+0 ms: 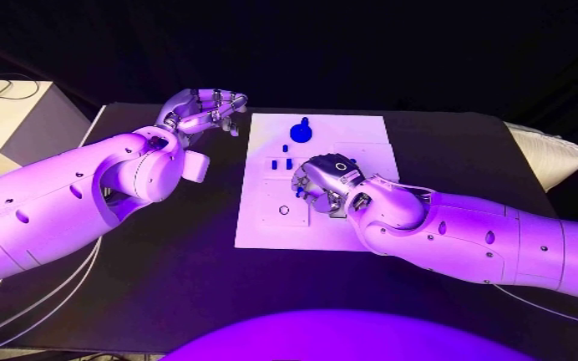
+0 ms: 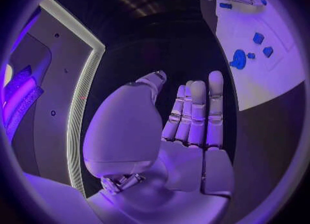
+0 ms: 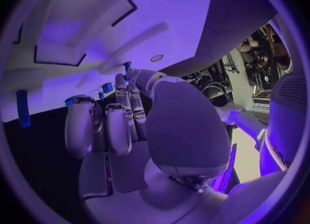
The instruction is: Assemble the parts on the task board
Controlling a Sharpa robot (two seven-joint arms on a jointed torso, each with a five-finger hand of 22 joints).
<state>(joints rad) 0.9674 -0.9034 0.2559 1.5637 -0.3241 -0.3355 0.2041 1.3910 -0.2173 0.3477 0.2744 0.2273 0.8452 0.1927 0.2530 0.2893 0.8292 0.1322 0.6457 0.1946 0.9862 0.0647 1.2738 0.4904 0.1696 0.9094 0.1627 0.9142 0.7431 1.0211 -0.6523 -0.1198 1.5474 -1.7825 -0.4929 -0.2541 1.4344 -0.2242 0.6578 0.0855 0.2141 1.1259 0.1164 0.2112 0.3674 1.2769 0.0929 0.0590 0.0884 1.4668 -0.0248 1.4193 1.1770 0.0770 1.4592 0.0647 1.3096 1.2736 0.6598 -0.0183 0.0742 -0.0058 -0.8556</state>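
White board (image 1: 362, 139) lies mid-table (image 1: 180, 294), bearing blue parts: a round one (image 1: 300, 132) near its far edge and small ones (image 1: 281, 163) just beside the right hand (image 1: 325, 184). That hand hovers over the board's centre, hiding what lies beneath; its fingers (image 3: 119, 125) curl, whether on a part I cannot tell. Left hand (image 1: 205, 112) hangs off the board's far left corner; its wrist view shows fingers (image 2: 197, 113) straight, pressed together, empty.

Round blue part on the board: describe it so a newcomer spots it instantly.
Find the white task board mid-table. At its far edge sits the round blue part, larger than the small blue pieces nearer the right hand.
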